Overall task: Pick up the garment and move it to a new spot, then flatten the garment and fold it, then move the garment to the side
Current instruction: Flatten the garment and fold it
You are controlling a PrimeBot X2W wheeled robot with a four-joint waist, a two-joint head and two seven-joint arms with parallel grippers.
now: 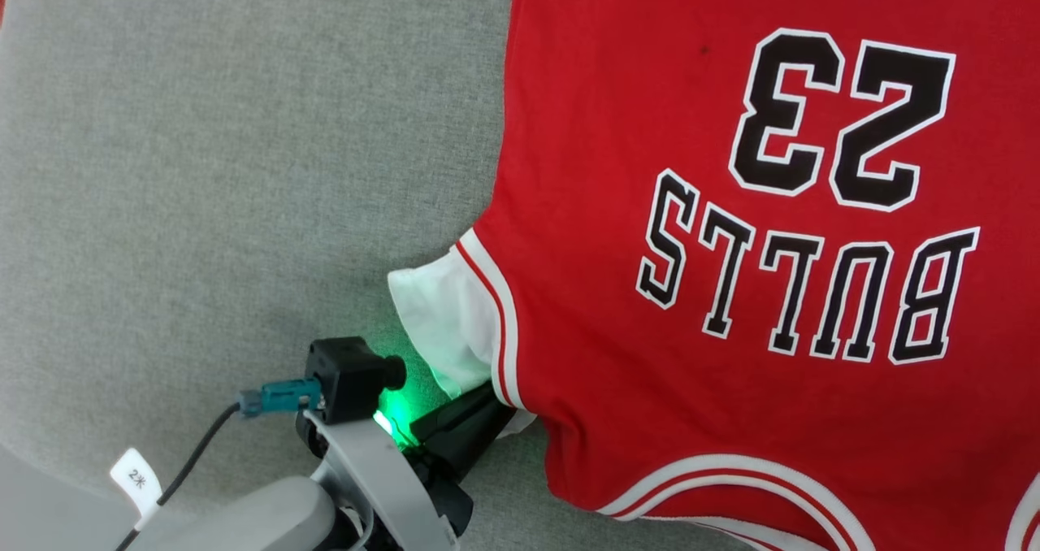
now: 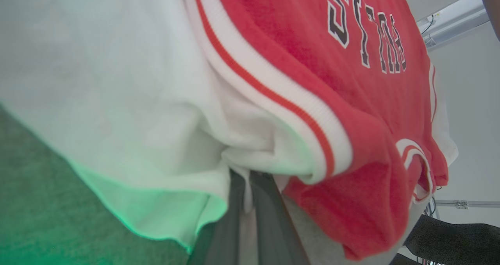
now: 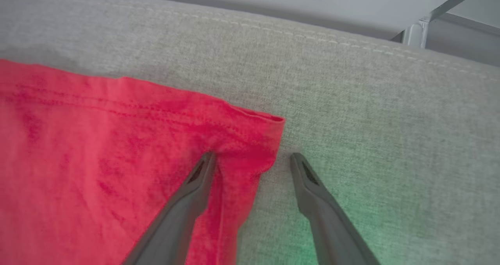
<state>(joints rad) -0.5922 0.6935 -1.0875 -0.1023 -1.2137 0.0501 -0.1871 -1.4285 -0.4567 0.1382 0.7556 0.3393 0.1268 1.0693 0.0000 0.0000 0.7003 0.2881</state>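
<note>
Where the garment [image 1: 609, 128] lies spread on the grey cushion [image 1: 244, 169], we see its printed side facing up. The number 23 [image 1: 841, 120] and the black letters [image 1: 812, 291] read upside down from the head. At the garment's left edge, a white sleeve [image 1: 439, 315] sticks out past the red-and-white striped trim [image 1: 491, 315].

Our left gripper [image 1: 487, 409] meets the garment just there, its tips tucked under the sleeve. Its two dark fingers are pressed together. In the left wrist view we find white sleeve cloth pinched between them, with the trim and the red body bunched just above the grip. A green light [image 1: 386, 421] on that wrist tints the sleeve's loose edge. A black cable [image 1: 195, 453] with a small white tag [image 1: 134, 478] trails away from the garment behind the wrist.

Our right gripper [image 3: 253, 157] stands at a hemmed corner [image 3: 269, 140] of the garment, jaws spread wide and holding nothing. One finger lies over the red cloth just inside the corner and the other over bare cushion just beside it, so the corner sits between them. Beyond that corner, the cushion's stitched seam [image 3: 273, 26] runs well apart from the garment.
</note>
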